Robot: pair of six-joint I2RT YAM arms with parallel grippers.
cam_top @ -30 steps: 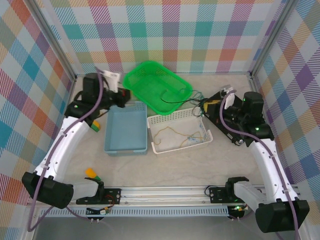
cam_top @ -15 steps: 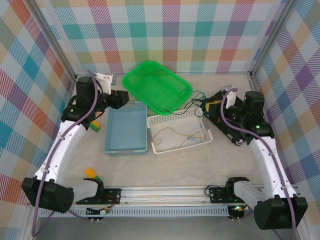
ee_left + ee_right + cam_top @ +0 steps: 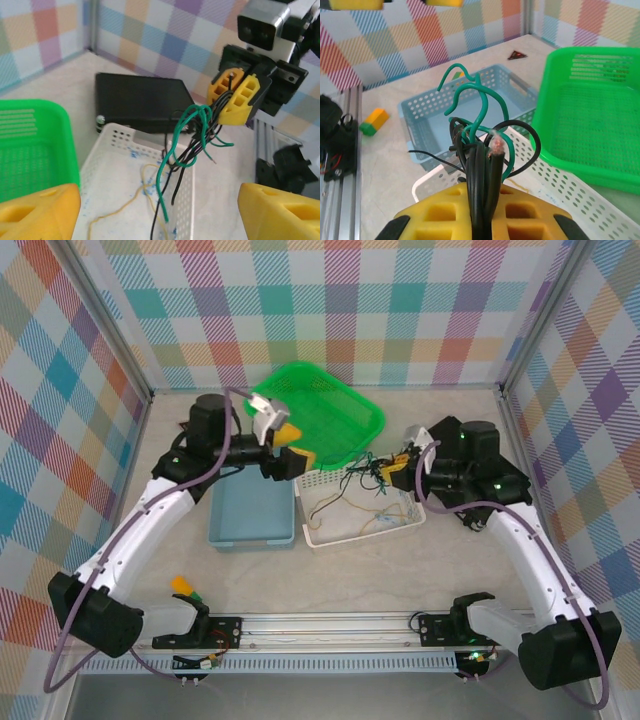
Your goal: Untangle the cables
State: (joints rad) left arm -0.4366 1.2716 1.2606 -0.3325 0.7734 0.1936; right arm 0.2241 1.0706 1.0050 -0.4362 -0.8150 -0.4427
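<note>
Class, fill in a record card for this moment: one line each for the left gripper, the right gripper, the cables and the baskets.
left gripper: open, empty, facing the bundle
right gripper: shut on the cables, above the white basket
cables: green and black strands tangled, hanging from the right gripper
tan cable: loose, lying in the white basket
green basket: at the back
blue basket: left of the white basket

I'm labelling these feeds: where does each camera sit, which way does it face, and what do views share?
Top external: above, behind the bases, looking down; left arm and right arm show.
Left wrist: on the left arm, facing the right gripper across the white basket; own fingers at bottom corners.
Right wrist: on the right arm, facing the blue basket and green basket; own fingers clamp the cables.
Shared: all show the cables and white basket.
</note>
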